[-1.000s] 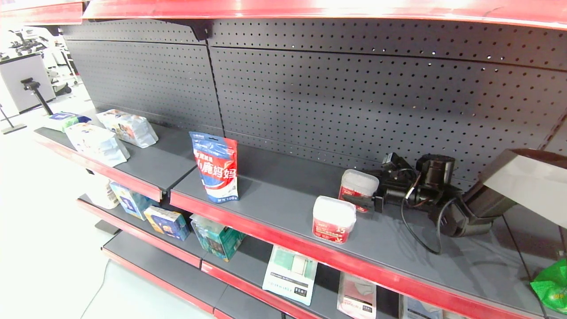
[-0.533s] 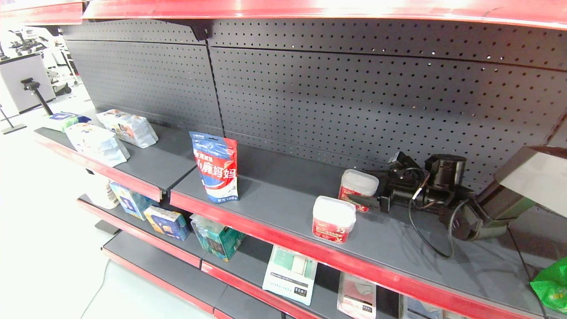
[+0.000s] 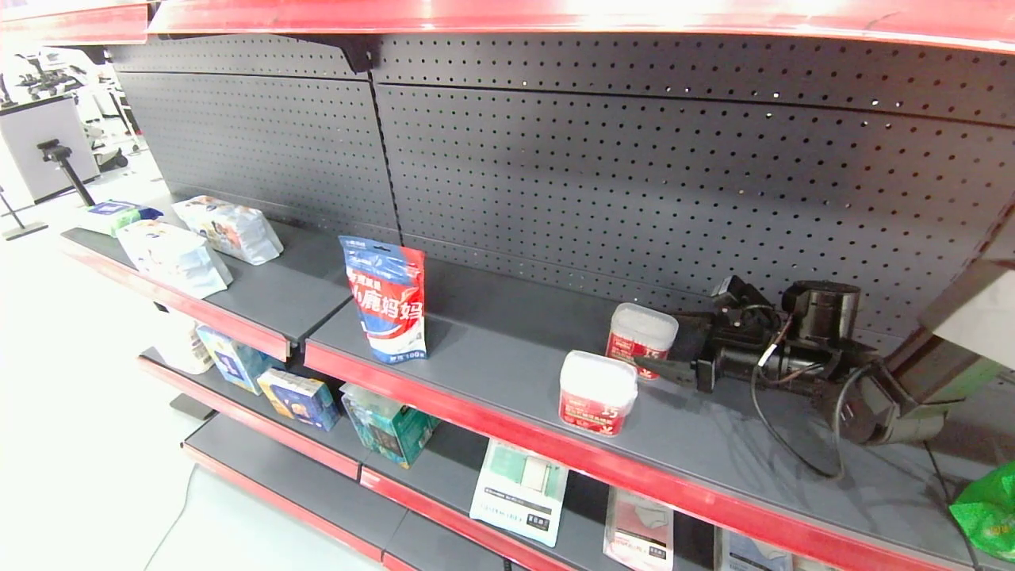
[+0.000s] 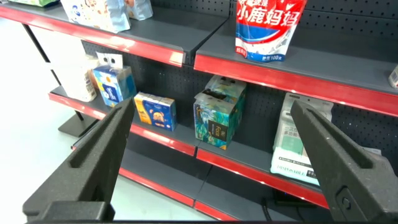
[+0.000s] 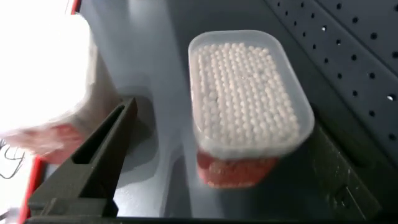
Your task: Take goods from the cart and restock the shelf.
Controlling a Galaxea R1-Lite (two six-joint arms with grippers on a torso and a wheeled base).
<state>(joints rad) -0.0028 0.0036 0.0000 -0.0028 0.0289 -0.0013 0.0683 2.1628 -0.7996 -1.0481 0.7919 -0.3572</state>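
Head view. Shelf [image 3: 492, 349]: grey deck with a red lip, under the right pincer.
Right pincer [image 3: 674, 349]: low over the deck, fingers spread, gripping nothing.
Left pincer [image 4: 211, 109]: fingers wide apart, empty.
Rear tub [image 3: 642, 329]: cotton swabs, upright on the deck between the right pincer's fingertips, not clamped.
Front tub [image 3: 597, 392]: just beside the rear tub, toward the lip.

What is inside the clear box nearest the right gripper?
The cotton swab box holds tightly packed white swab tips under its clear lid. Its red label hides the lower part.
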